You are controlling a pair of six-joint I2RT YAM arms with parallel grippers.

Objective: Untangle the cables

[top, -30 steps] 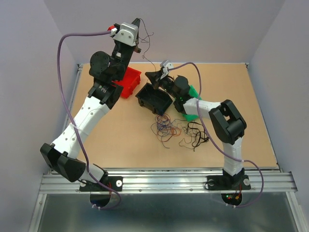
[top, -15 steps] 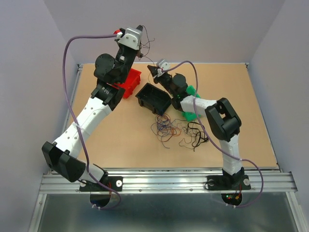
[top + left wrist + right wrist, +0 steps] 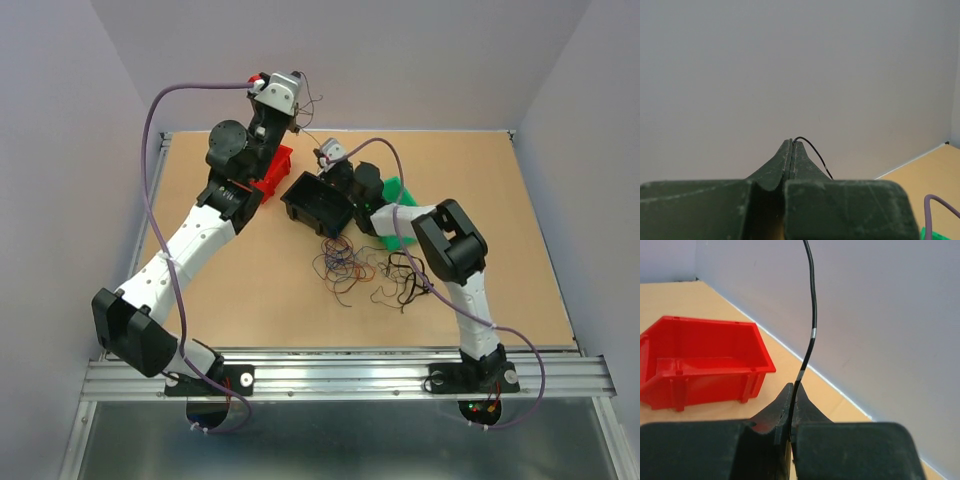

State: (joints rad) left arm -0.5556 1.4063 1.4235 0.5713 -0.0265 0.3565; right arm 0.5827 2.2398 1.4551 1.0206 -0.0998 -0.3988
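A loose tangle of thin cables [image 3: 362, 268] in red, blue, purple, orange and black lies on the table in front of the black bin. My left gripper [image 3: 297, 122] is raised high near the back wall, shut on one thin black wire [image 3: 812, 152]. My right gripper [image 3: 318, 158] is just below and right of it, above the black bin, shut on the same black wire [image 3: 810, 335], which rises from its jaws. The wire runs as a short span between the two grippers [image 3: 306, 138].
A red bin [image 3: 272, 172] stands at the back left, also in the right wrist view [image 3: 700, 360]. A black bin [image 3: 317, 203] sits beside it. A green bin [image 3: 398, 205] is partly hidden under the right arm. The back wall is close behind both grippers.
The left gripper has moved down. The right gripper has moved down too, so the wire span between them is about the same.
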